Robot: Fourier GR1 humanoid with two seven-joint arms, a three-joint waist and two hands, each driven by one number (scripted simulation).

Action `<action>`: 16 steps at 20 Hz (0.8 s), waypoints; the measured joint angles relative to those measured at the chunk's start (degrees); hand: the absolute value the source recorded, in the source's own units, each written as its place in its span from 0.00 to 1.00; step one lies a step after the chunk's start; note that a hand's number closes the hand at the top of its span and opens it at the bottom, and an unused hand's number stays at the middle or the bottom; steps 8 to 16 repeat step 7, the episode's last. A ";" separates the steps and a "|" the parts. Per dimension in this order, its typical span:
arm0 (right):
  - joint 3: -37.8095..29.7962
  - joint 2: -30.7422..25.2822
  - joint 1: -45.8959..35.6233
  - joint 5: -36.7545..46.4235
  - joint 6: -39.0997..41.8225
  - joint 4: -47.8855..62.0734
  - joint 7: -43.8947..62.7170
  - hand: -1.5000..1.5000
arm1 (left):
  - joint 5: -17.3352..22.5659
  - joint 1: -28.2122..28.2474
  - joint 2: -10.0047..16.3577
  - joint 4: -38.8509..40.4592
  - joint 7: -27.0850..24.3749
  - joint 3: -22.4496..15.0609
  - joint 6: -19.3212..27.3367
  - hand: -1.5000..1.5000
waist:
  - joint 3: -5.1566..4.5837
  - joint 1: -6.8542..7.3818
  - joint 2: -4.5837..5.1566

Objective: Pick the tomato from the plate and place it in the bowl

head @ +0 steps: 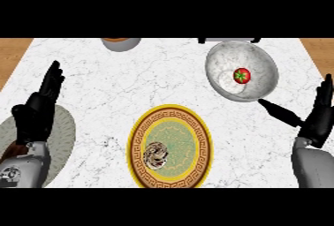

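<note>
The tomato [242,75] sits in the bowl [225,55], up and left of the right robot hand [317,123], not touching. That hand is spread, and the left robot hand [34,115] too.

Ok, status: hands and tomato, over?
Left hand open, right hand open, both holding nothing. Tomato in bowl. Plate holds only a brown item.

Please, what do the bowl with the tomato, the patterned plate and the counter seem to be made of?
Bowl: likely stone or glazed ceramic, grey-white mottled surface.
Plate: probably glazed ceramic, yellow rim with a brown key band.
Counter: marble look, white with thin grey veins.
</note>
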 measured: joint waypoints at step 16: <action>2.88 2.25 12.63 -0.62 2.27 -14.46 0.24 0.00 | -0.32 -1.45 -0.36 -0.39 0.96 0.72 -1.23 0.50 | 0.02 0.61 0.24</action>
